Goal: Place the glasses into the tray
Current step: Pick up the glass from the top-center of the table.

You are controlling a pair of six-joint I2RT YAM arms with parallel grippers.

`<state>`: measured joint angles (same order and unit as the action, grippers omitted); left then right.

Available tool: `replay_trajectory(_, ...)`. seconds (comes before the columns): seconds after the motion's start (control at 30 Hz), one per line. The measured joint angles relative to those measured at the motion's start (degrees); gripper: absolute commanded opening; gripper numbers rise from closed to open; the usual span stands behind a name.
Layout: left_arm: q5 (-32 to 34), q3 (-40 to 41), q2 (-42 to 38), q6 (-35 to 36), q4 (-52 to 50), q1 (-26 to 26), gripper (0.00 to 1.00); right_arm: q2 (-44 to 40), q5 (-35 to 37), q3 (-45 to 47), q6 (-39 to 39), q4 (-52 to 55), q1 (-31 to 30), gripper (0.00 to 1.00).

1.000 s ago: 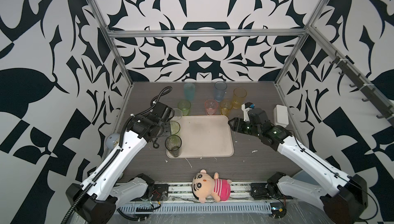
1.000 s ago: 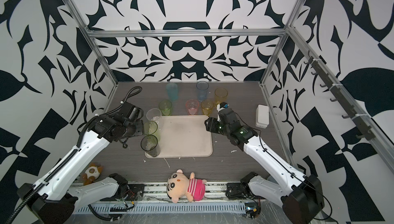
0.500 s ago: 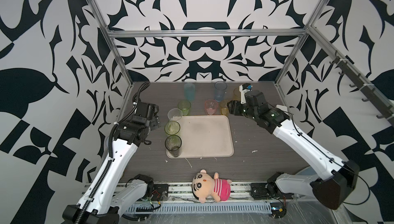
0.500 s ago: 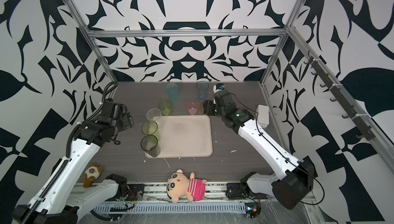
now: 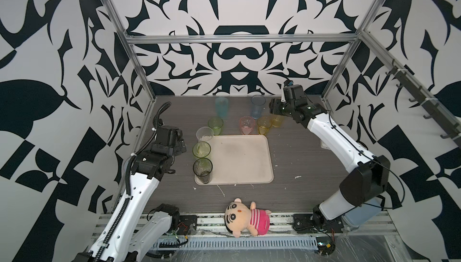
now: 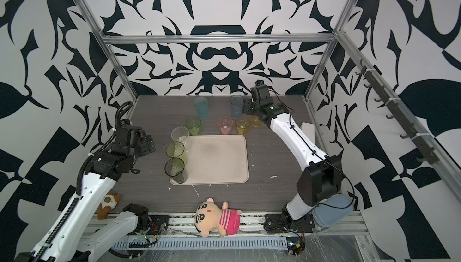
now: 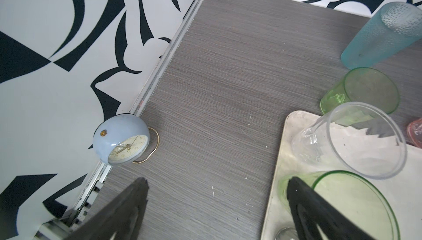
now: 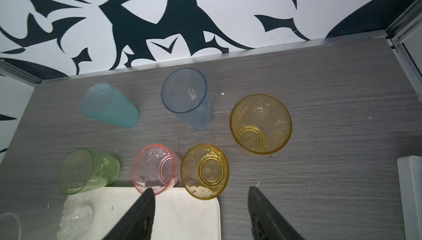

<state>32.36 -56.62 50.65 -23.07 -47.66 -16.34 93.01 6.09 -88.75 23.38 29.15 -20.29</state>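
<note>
We log: left tool [image 7: 217, 180] pulls back left, agape, empty | three glasses [image 5: 201, 149] stand in tray [image 5: 244, 158], left edge | right tool [image 8: 200, 189] swings far above yellow glasses [image 8: 260, 124], parted, empty | six remain on tabletop [image 5: 294, 163].

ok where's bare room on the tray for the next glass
The tray is bare across its middle and right side, bordered on the left by the clear, green and grey glasses. Table right of the tray is free too. Crowded behind the far rim: six glasses.
</note>
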Motion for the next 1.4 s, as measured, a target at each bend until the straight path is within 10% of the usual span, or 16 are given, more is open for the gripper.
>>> replay_trajectory(1.4,-0.28,1.29,-3.13,0.42,2.6,0.0,1.0,40.87,-6.14,-43.74,2.34,13.9,3.45,0.48)
